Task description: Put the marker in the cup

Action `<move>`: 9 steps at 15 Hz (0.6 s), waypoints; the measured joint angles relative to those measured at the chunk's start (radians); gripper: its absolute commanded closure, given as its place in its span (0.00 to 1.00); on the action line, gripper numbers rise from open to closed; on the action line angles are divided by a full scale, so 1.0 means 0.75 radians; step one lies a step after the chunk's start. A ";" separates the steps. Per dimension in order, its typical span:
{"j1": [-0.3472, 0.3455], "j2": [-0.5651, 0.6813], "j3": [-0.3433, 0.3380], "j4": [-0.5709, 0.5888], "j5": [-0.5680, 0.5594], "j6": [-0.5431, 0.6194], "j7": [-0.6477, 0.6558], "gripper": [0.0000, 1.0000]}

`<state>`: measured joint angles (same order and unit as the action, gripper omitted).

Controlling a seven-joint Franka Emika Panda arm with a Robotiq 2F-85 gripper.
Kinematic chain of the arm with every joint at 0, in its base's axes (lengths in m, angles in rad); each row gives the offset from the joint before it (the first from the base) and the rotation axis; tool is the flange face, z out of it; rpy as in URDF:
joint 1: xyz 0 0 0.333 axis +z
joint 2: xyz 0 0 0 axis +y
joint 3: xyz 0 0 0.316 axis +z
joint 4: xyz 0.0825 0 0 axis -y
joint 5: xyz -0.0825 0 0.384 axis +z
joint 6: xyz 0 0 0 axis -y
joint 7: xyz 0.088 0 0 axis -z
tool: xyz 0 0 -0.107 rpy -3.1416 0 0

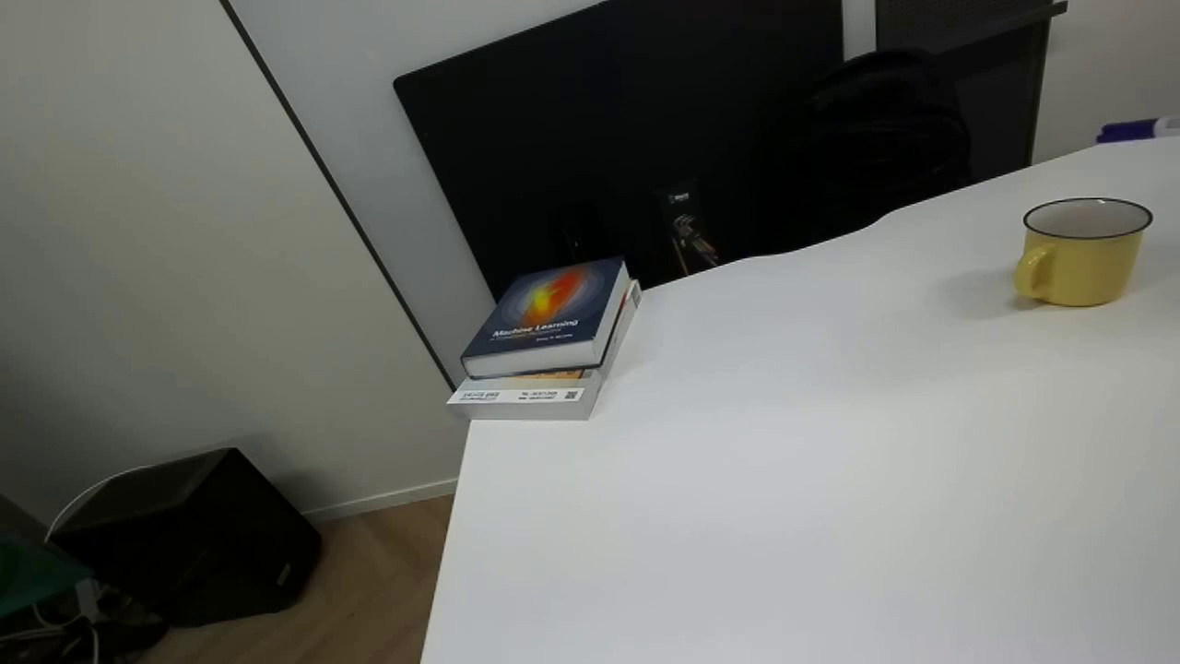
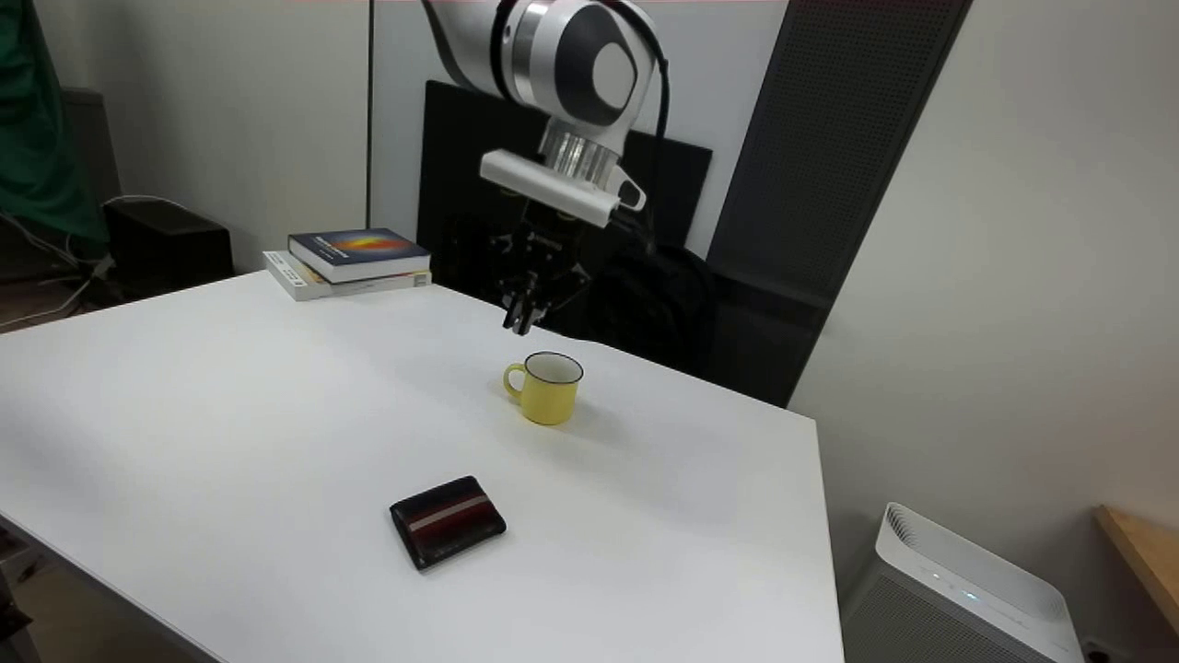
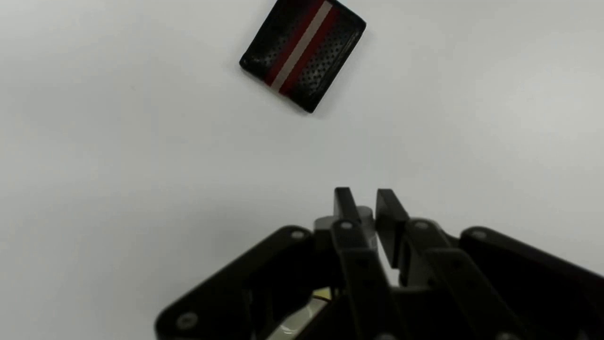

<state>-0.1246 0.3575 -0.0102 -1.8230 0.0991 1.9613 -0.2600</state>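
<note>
The marker shows in an exterior view higher than the cup and apart from it, dark end pointing to the same side as the cup's handle, white barrel cut off by the view's edge; it is nearly level and, I judge, up in the air. It should handle as light, stiff, smooth plastic: hard to damage, yet round enough to twist or swing if pinched loosely. The barrel is the place to hold it, leaving the dark end free to go down first. In the wrist view the fingers stand a narrow gap apart on a pale stick, which I take for the marker; where along its length they grip, I cannot tell. A slice of the cup shows past the fingers there, so turning the marker endwise over that wide mouth looks like the need. The cup looks rigid, upright on the worktop, and wants no grip itself, though a knock on its rim might shift it. Well apart from the cup lie the wallet and, toward its handle side, the books.
</note>
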 measured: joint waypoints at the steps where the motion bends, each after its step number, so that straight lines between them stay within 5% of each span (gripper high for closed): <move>1: -0.025 0.006 -0.006 0.050 0.032 -0.075 -0.012 0.96; 9: -0.179 0.292 -0.033 0.499 0.280 -0.507 -0.045 0.96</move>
<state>-0.2590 0.5766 -0.0348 -1.4489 0.3089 1.5810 -0.2935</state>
